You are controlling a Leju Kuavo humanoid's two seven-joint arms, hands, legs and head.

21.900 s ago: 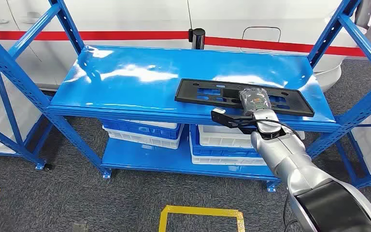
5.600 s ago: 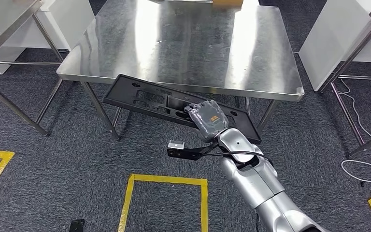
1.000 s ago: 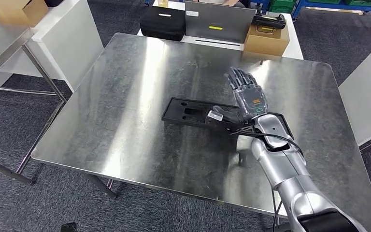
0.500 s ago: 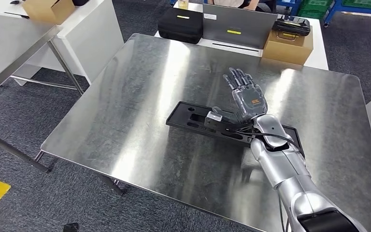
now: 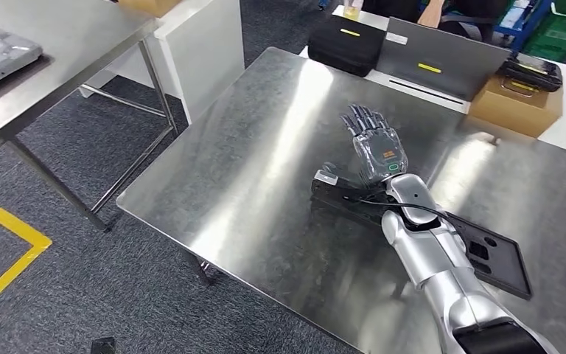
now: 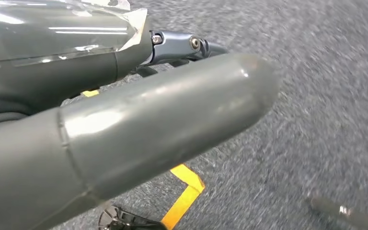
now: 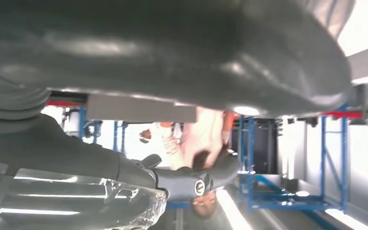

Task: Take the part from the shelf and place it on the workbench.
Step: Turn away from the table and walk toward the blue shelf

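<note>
The black flat part (image 5: 498,259) lies on the steel workbench (image 5: 258,169), running from under my right wrist toward the bench's right side; my forearm hides its middle. My right hand (image 5: 374,144) hangs a little above the bench past the part's left end, fingers spread, holding nothing. In the right wrist view its thumb (image 7: 172,52) and a dark finger (image 7: 191,182) stand apart with nothing between them. My left hand (image 6: 139,124) hangs over the grey carpet, thumb and fingers apart, holding nothing.
A black case (image 5: 354,44), a grey panel (image 5: 442,66) and a cardboard box (image 5: 534,103) stand on a white table beyond the bench. A second steel table (image 5: 66,66) with a metal piece (image 5: 0,51) is at the left. Yellow tape (image 5: 15,251) marks the floor.
The whole view has swung, so the bench now lies diagonally and further right. The part stays flat on the bench; my right hand stays spread, now nearer the part's left end.
</note>
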